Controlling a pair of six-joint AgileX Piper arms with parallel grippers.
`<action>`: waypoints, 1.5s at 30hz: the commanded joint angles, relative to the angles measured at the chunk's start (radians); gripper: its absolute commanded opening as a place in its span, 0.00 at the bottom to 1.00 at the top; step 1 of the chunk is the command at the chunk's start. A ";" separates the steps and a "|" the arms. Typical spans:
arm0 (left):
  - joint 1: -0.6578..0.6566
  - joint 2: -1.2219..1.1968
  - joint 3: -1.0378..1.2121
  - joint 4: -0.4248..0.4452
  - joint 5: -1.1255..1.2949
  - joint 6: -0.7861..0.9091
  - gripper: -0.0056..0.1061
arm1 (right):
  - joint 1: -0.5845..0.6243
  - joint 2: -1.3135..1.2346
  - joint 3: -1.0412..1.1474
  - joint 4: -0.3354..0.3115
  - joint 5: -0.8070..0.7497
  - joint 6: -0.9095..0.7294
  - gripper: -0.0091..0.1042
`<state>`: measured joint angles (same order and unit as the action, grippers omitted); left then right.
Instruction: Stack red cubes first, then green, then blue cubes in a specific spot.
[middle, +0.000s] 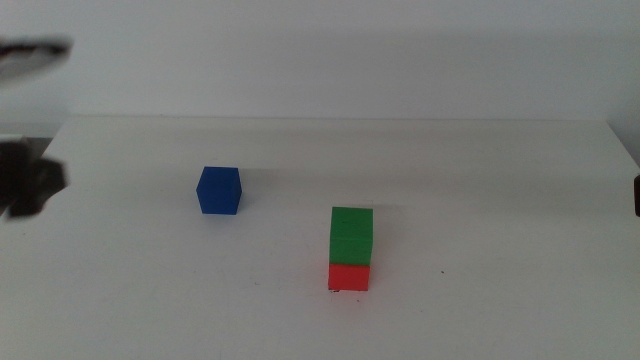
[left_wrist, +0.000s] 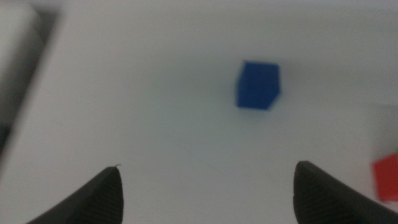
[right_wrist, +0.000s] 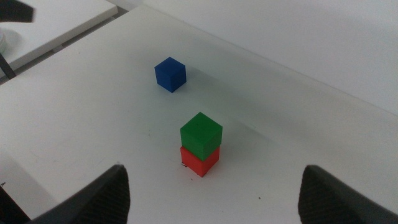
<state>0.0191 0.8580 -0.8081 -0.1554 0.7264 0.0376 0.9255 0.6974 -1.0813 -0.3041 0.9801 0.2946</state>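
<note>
Stack: the small matte bright green cube (middle: 352, 234) sits on the small matte bright red cube (middle: 348, 276), near the middle of the white tabletop (middle: 480, 190). From the right wrist view the green one looks slightly turned against the red.
Spot: tiny dark marks show at the red cube's base; I judge that is the marked place, though they are too small to be sure.
Remaining piece: the slightly larger matte deep blue cube (middle: 219, 190) stands alone, well apart from the stack, farther back and to the left.
My left gripper (left_wrist: 205, 190): jaws spread wide, nothing between them, above the table with the blue cube ahead of it.
My right gripper (right_wrist: 214, 193): jaws spread wide too, empty, drawn back and looking at the stack from a distance.
Step in hand: fetching blue, I judge.
Risk, grasp: closing off-centre could skid or twist the blue cube.
Risk, placing: a larger block on a narrow, slightly skewed green top could tip the column if set down off-centre or released while pressing sideways.
</note>
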 joint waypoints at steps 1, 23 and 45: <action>0.000 0.127 -0.098 -0.074 0.084 -0.019 0.89 | 0.001 -0.004 0.004 -0.009 -0.008 -0.002 0.77; -0.222 1.078 -0.896 0.046 0.367 -0.089 0.89 | 0.001 -0.004 0.004 -0.009 -0.008 -0.002 0.77; -0.230 1.314 -0.930 0.017 0.216 -0.038 0.89 | 0.001 -0.004 0.004 -0.009 -0.008 -0.002 0.77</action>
<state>-0.2092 2.1682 -1.7310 -0.1298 0.9540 0.0000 0.9255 0.6974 -1.0813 -0.3041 0.9801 0.2946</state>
